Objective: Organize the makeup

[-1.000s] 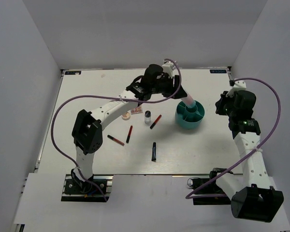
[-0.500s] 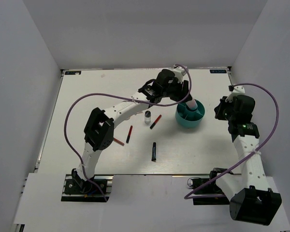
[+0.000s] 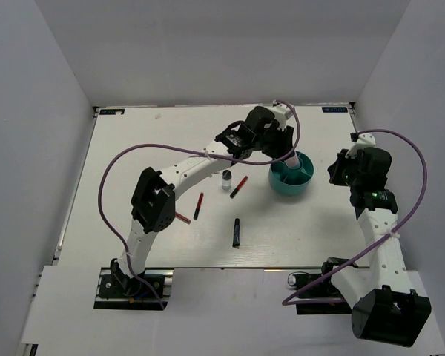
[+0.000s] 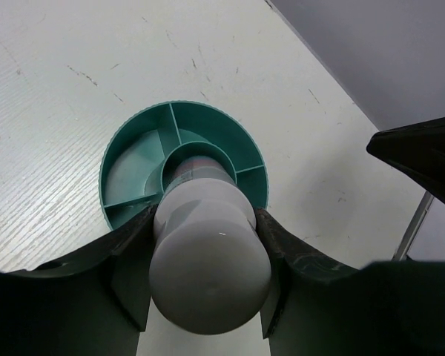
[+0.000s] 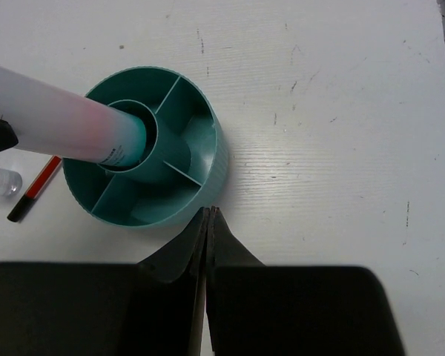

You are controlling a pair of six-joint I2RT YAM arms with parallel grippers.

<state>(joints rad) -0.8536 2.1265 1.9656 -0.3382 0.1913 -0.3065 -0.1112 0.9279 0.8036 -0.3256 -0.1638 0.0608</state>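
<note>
Left gripper (image 4: 205, 226) was clenched on the white tube (image 4: 208, 274); its dark fingers (image 4: 133, 259) pressed both flanks just below the cap. The tube leaned over the teal tub (image 5: 221, 159), and its lower, pink-tinted end stood inside the tub's central ring. That end was covered by the tube's own body in the left wrist view and by the ring wall in the right wrist view, so it could not be told whether it touched the bottom. The tube's cap end was cut off at the frame edge in the right wrist view.

Right gripper (image 5: 208, 216) was closed with its fingers pressed together, grasping nothing, its tips in the air, above and to the right of the tub.

On the table (image 3: 133, 148), left of the tub, stood a small clear bottle (image 3: 226, 180) with a red-and-black tube (image 3: 239, 186) near it. A second red-and-black tube (image 3: 199, 205) and a black tube (image 3: 236, 232) lay nearer the bases. A further red tube (image 3: 182, 217) was partly covered by the left arm. The overhead view was too small to read any labels.
</note>
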